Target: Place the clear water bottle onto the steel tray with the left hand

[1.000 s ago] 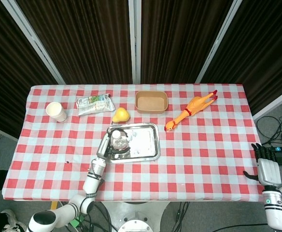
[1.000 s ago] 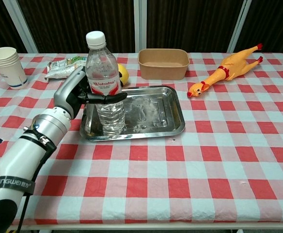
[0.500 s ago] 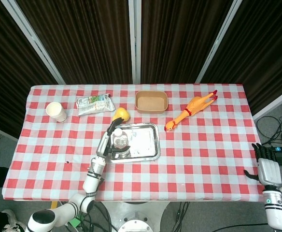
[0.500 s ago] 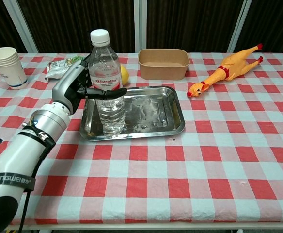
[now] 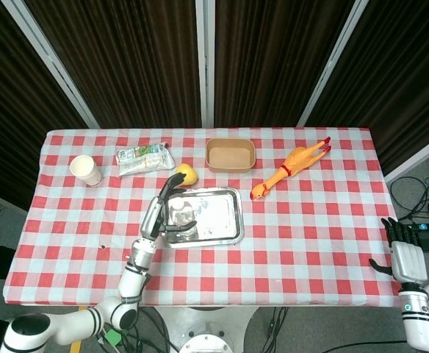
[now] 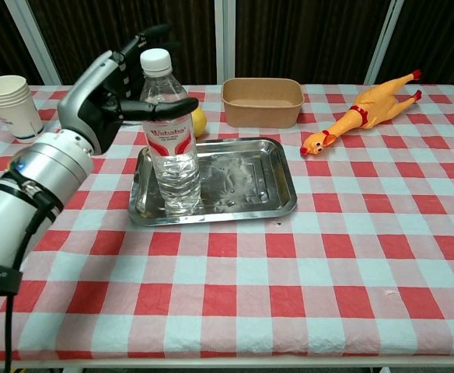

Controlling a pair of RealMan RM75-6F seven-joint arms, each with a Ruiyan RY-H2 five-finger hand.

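Note:
The clear water bottle (image 6: 172, 148) with a white cap stands upright on the left part of the steel tray (image 6: 250, 175). My left hand (image 6: 114, 85) is raised beside the bottle's neck. Its fingers are spread behind the cap, and the thumb (image 6: 165, 109) crosses in front of the bottle's shoulder without a firm grip. From the head view, the bottle (image 5: 179, 213) sits in the tray (image 5: 218, 213) with the left hand (image 5: 163, 200) at its left. My right hand (image 5: 405, 257) hangs off the table's right edge, fingers apart and holding nothing.
Stacked paper cups (image 6: 11, 107) and a snack packet (image 6: 103, 105) lie at the back left. A yellow fruit (image 6: 199, 118) sits just behind the tray. A brown paper bowl (image 6: 262, 101) and a rubber chicken (image 6: 363, 109) lie further back and right.
My left hand has let go of the bottle's label area, risen toward the cap and spread its fingers. The bottle stays standing on the tray. The right hand has not moved.

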